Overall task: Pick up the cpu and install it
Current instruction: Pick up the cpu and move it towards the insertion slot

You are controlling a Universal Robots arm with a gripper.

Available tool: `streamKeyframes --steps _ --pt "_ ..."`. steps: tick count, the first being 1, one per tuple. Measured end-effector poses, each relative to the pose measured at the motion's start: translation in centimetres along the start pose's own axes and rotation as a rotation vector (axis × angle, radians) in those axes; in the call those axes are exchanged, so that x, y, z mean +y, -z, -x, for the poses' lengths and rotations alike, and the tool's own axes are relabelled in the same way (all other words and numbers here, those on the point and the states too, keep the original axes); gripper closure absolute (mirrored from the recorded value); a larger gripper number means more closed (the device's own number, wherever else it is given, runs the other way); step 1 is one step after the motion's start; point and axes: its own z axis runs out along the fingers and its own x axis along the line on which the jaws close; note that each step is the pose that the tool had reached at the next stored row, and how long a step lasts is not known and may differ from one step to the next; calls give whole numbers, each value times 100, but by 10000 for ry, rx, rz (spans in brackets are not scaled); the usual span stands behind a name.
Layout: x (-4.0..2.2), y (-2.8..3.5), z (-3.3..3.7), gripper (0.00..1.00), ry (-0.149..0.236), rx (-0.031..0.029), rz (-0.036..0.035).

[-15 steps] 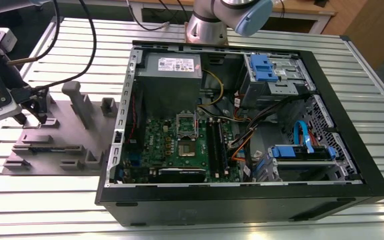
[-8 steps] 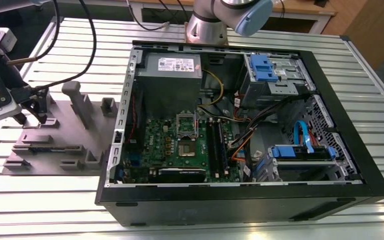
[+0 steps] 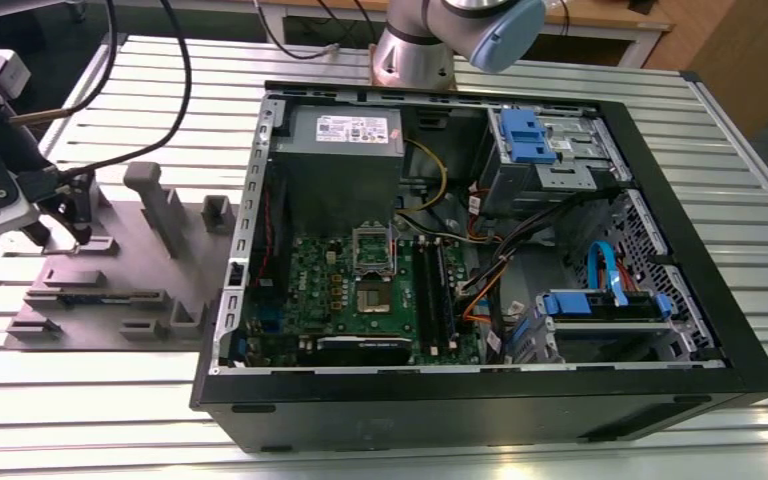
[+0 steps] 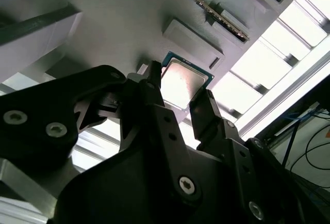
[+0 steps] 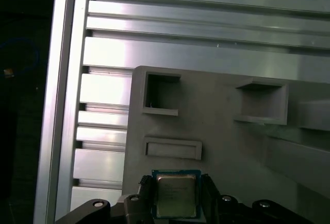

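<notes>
**Jaws clenched on the cpu (image 5: 175, 195) at the fixture's edge**

Jaws first: from my station I read them as closed on the chip, one on each of two opposite edges. The rest I take from biggest to smallest.

The slatted metal table (image 3: 91, 400) carries everything. The open black computer case (image 3: 491, 405) takes up most of it, stopping short of the edge at the exterior view's right. Inside the case I can see the grey power supply (image 3: 344, 135) against the far wall. The green motherboard (image 3: 311, 285) lies below it, with its metal-framed socket (image 3: 375, 297) showing a dark centre.

A grey fixture (image 3: 157, 260) with pockets and upright blocks lies flat on the table. It is just beside the case wall, towards the table edge at the exterior view's left. The gripper (image 3: 61, 238) is down over the far end of that fixture, well apart from the case and the socket.

Both wrist views give me the gripper (image 5: 176, 182) (image 4: 179, 85) close up, with the black fingers (image 5: 146, 195) hard against the chip's sides. The cpu (image 4: 185, 82) is level, silvery top upward, between the fingers (image 4: 206, 108) and near the fixture's (image 5: 232, 146) outer edge. It is just beside a low rectangular block (image 5: 172, 149). I cannot tell whether the chip rests on the fixture or is raised off it.
</notes>
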Motion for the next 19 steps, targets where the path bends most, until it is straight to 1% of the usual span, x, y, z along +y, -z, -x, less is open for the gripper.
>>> streamKeyframes --steps 4,5,13,19 --pt "3 62 1 53 0 -1 0" --pt "3 68 1 53 0 0 0" --pt "3 71 1 53 -1 -1 1" --pt "4 99 2 53 -34 0 -1"
